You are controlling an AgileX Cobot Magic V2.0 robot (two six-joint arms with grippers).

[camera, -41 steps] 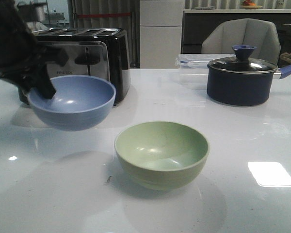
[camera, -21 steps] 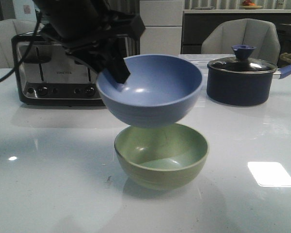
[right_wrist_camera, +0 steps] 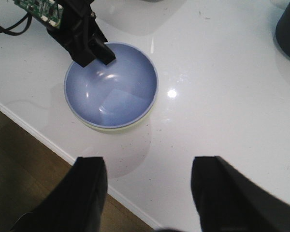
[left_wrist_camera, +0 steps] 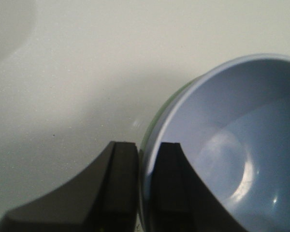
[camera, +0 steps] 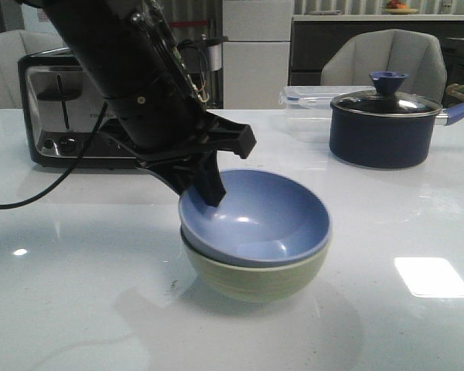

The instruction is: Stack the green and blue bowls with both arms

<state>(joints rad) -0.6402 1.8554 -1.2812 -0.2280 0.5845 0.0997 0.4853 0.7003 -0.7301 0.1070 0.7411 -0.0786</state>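
The pale blue bowl sits nested inside the sage green bowl at the middle of the white table. My left gripper is opening at the blue bowl's rim at its back left, one finger inside and one outside. In the left wrist view the fingers straddle the rim of the blue bowl, with a sliver of the green bowl beneath. My right gripper is open and empty, high over the table's front edge, looking down on the blue bowl. It is out of the front view.
A black and steel toaster stands at the back left. A navy pot with a glass lid and a clear container stand at the back right. The table's front edge borders brown floor.
My left gripper carried the blue bowl from the left to above the green bowl, then lowered it. The blue bowl now rests inside the green one.
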